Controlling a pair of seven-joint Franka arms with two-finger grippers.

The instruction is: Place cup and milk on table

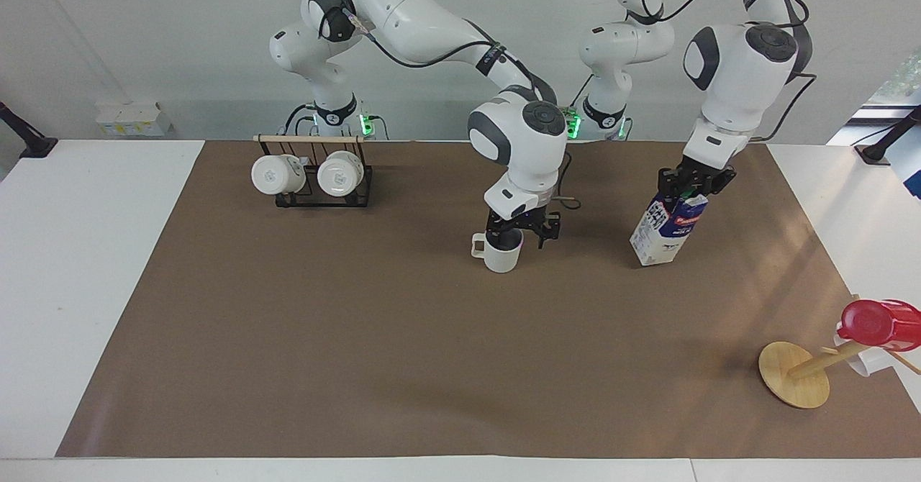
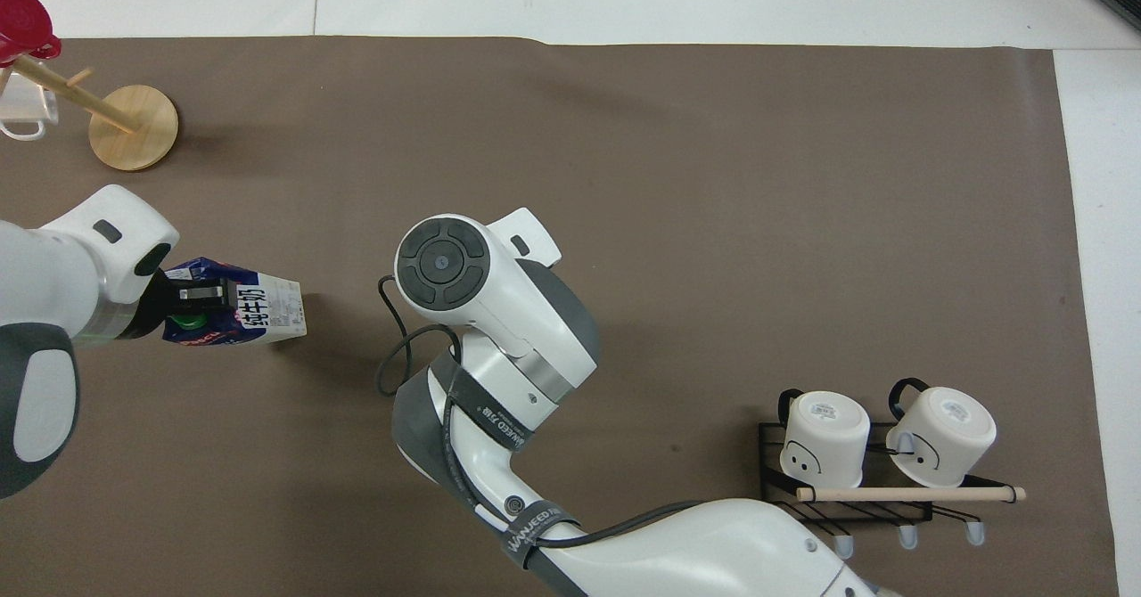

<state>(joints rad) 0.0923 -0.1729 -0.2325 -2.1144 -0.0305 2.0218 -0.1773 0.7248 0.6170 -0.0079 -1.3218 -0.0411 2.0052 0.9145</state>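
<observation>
the cup [image 1: 501,255] was stood on the bench [image 1: 360,338], the right gripper [image 1: 523,232] fingers spread above it; the milk [image 1: 663,229] (upright) was pinched by the left gripper [image 1: 691,185].

In the overhead view the right arm's wrist covered the cup and the right gripper entirely. The left arm hid the top of the milk carton [image 2: 258,310] there, and the picture's edge cut off the red cup [image 2: 22,20] on the wooden stand [image 2: 132,116]. In the facing view the right gripper [image 1: 519,232] hid part of the cup's [image 1: 501,257] rim.
</observation>
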